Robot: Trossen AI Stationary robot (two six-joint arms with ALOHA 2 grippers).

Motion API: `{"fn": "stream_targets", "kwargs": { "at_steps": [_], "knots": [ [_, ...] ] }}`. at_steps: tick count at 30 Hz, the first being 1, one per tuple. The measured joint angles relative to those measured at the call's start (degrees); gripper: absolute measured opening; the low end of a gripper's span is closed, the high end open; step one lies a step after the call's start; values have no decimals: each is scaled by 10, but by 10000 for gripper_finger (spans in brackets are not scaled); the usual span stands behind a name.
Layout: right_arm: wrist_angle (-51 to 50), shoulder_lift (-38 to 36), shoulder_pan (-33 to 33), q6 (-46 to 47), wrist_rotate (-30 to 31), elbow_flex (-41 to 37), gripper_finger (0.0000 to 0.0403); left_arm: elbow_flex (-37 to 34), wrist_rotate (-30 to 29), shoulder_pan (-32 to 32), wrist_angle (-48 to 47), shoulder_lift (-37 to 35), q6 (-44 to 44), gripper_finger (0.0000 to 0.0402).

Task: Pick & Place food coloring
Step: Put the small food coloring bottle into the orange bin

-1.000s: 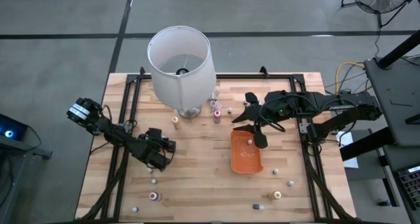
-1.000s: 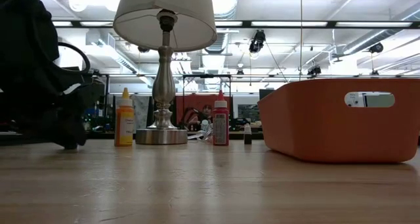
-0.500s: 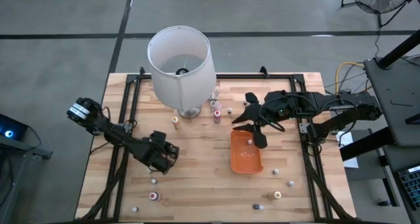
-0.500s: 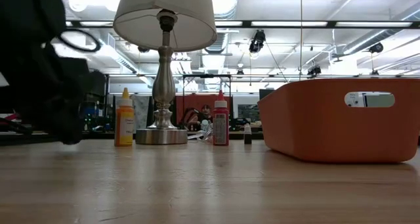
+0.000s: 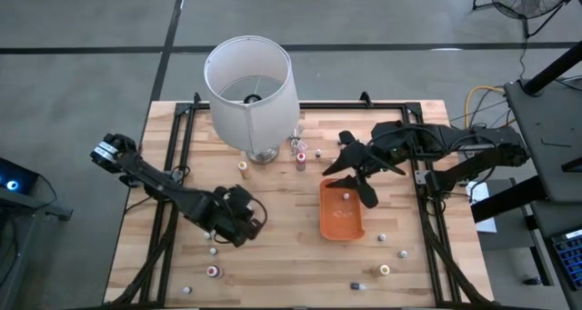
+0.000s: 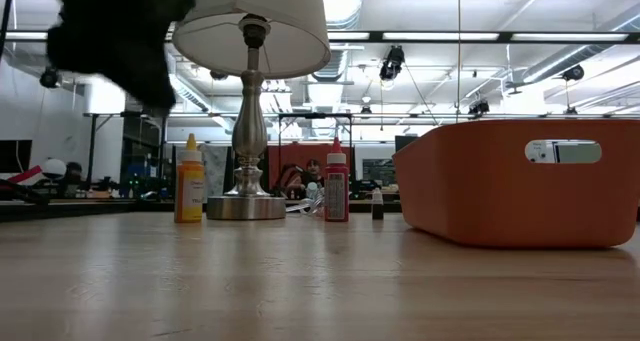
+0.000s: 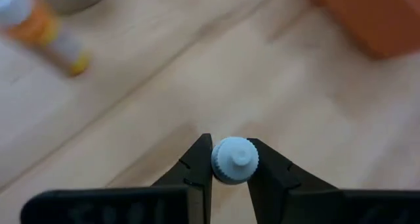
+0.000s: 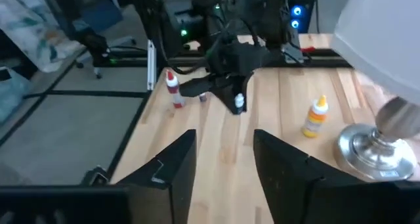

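While my left gripper (image 7: 230, 163) clamps a pale-capped food coloring bottle (image 7: 235, 160) between its fingers above the bench (image 5: 282, 237), my right gripper (image 5: 356, 169) hangs with jaws apart over the orange tray (image 5: 341, 215).

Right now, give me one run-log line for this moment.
left gripper: shut on white-capped bottle, lifted off table | right gripper: open, above orange tray | one bottle in tray

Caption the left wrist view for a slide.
Left gripper shut on a white-capped food coloring bottle, above the wooden table.
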Motion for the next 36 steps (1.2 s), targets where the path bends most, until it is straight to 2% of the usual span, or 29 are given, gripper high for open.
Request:
{"fn": "stream_targets", "kwargs": {
  "at_steps": [9, 18, 21, 26, 29, 36],
  "knots": [
    [1, 0, 26, 33, -3, 48, 187, 166, 56, 1, -21, 0, 110, 47],
    [2, 6, 66, 34, -3, 62, 183, 305, 122, 2, -33, 2, 145, 46],
    [2, 18, 76, 37, -5, 62, 180, 327, 142, 2, -34, 3, 144, 46],
    [7, 74, 90, 25, -69, 93, 178, 339, 198, 2, -34, 3, 140, 46],
    [3, 124, 101, -10, -91, 126, 178, 339, 233, 2, -36, 3, 142, 46],
    [1, 228, 119, -86, -92, 233, 169, 339, 298, -5, -28, 3, 160, 46]
  ]
}}
